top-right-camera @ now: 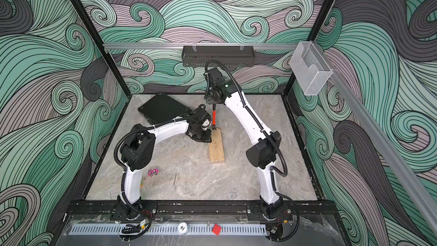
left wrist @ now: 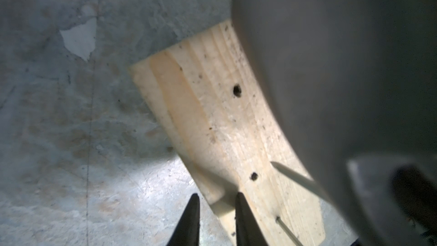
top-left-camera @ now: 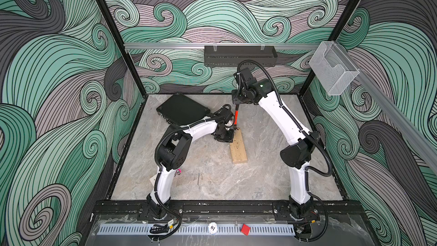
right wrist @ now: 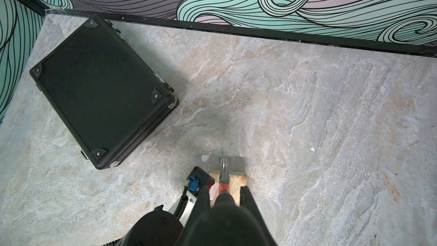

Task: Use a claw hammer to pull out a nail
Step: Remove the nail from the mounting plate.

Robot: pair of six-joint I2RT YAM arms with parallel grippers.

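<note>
While the right gripper [top-left-camera: 237, 106] can be seen in both top views, the right wrist view shows it [right wrist: 225, 194] clenched on the black handle of the claw hammer [right wrist: 224, 169]. The hammer [top-left-camera: 236, 117] stands nearly upright, handle up and grey head down. The head sits at the far end of the wooden block [top-left-camera: 238, 147], near the middle of the table [top-left-camera: 260, 173]. The orange neck shows between gripper and head in both top views [top-right-camera: 213, 118]. Whether the claw engages a nail is too small to tell.

The left gripper [top-left-camera: 228, 136] is lowered at the left edge of the block [top-right-camera: 216, 147], just beside the hammer head. In the left wrist view its fingertips [left wrist: 194, 218] stand slightly apart, with the long edge of the block [left wrist: 224, 114] lying between them. Whether they clamp the block or only rest there cannot be told. The top face of the block carries several dark holes.

Other items on the table:
- A black case [top-left-camera: 182, 108] lies flat near the far left corner, behind the left arm.
- A loose nail [top-left-camera: 199, 178] lies near the front, well apart from the block.
- A small pink object [top-right-camera: 153, 172] lies beside the left arm's lower link.
</note>
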